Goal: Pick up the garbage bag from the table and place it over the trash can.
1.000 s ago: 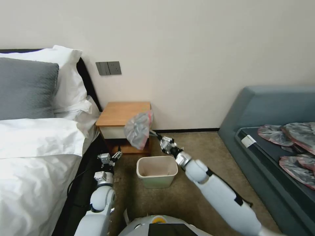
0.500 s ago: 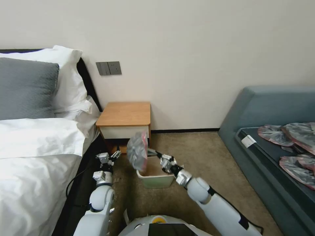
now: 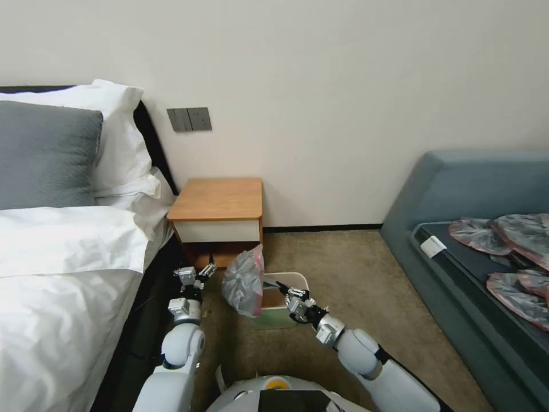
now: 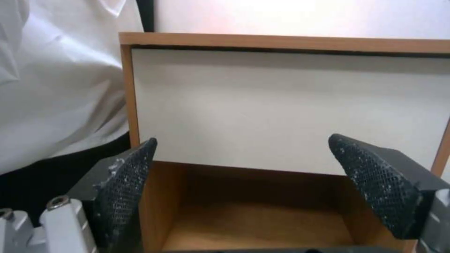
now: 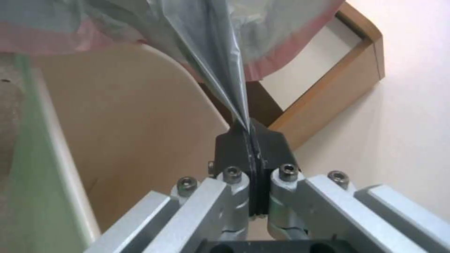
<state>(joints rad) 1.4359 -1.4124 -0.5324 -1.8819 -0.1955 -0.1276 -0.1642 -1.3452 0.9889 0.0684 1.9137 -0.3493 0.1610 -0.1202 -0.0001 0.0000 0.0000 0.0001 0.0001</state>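
Beige carpet, bed at left, table [image 3: 217, 199] against wall. Trash can [image 3: 295, 281] stands on floor in front of table, mouth up. Garbage bag [image 3: 243, 282] hangs bunched over can's left rim, long axis vertical. Right gripper [image 5: 251, 133] pinches bag's edge above can; left gripper [image 4: 244, 168] is spread, empty, beside bag facing the table.

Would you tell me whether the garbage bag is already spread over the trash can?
Not yet: the garbage bag hangs bunched from the shut right gripper over the trash can rim.
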